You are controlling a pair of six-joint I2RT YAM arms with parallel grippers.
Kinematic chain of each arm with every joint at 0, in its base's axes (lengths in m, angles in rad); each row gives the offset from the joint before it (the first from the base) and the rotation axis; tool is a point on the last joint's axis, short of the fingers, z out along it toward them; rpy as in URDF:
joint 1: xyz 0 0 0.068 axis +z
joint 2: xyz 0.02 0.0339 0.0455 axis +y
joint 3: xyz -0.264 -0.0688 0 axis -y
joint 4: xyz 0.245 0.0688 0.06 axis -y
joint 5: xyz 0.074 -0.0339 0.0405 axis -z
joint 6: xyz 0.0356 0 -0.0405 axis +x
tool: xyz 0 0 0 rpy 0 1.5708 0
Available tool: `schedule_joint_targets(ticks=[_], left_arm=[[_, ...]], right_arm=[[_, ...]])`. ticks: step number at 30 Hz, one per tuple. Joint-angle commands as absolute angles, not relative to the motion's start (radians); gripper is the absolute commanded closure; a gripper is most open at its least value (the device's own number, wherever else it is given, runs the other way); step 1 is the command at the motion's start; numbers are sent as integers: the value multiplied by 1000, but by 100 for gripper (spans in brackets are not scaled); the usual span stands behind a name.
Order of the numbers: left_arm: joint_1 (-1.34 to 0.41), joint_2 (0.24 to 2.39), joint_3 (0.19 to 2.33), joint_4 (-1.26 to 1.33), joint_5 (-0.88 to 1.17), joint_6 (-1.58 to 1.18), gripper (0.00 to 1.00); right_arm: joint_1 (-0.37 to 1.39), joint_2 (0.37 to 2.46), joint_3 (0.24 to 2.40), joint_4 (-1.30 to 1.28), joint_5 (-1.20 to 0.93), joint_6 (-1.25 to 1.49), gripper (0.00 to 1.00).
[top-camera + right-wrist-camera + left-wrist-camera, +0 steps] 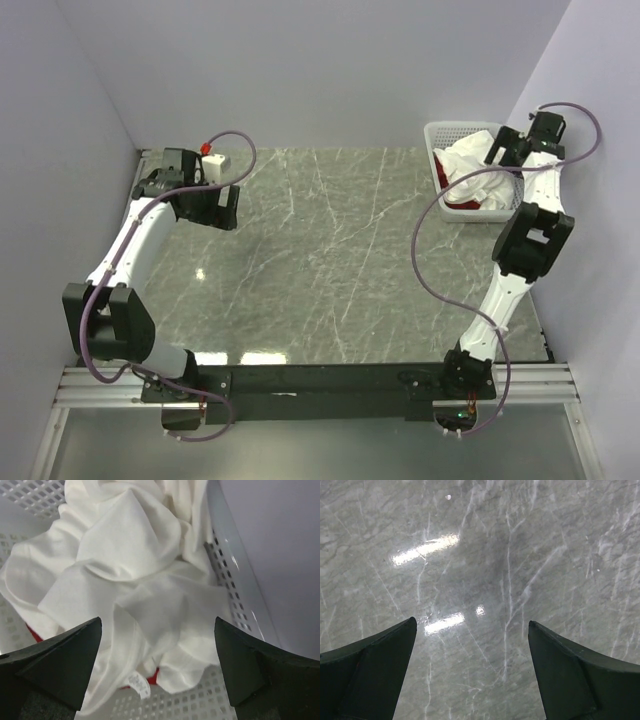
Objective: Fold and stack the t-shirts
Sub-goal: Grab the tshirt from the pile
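The white-and-black left arm [130, 240] reaches over the far left corner of the grey marbled table [320, 260], its black two-finger left gripper [213, 207] spread wide. The right arm [510, 280] rises at the table's far right corner, its right gripper [503, 148] likewise agape.

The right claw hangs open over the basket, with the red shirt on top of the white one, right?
No: the right wrist view shows the white t-shirt on top, the red t-shirt beneath. The right gripper does hang open over the basket.

light: bright, even | glare: streaks on table [425, 547] | focus: sharp
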State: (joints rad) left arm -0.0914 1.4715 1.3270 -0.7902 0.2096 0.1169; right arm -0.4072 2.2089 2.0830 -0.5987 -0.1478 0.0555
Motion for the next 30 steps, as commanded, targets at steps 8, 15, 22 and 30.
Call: schedule_joint_targets(ticks=[8, 15, 22, 30], left_arm=[[-94, 1489, 1370, -816, 163, 143, 1], [-94, 1491, 1378, -812, 176, 135, 1], [-92, 1474, 1370, -785, 222, 120, 1], [-74, 1445, 1359, -750, 287, 84, 1]], right_arm=[[-331, 2306, 2180, -552, -166, 60, 15], [-336, 2211, 2087, -594, -250, 37, 90], [-376, 1880, 1882, -612, -383, 101, 100], [-393, 1562, 1741, -557, -583, 193, 100]])
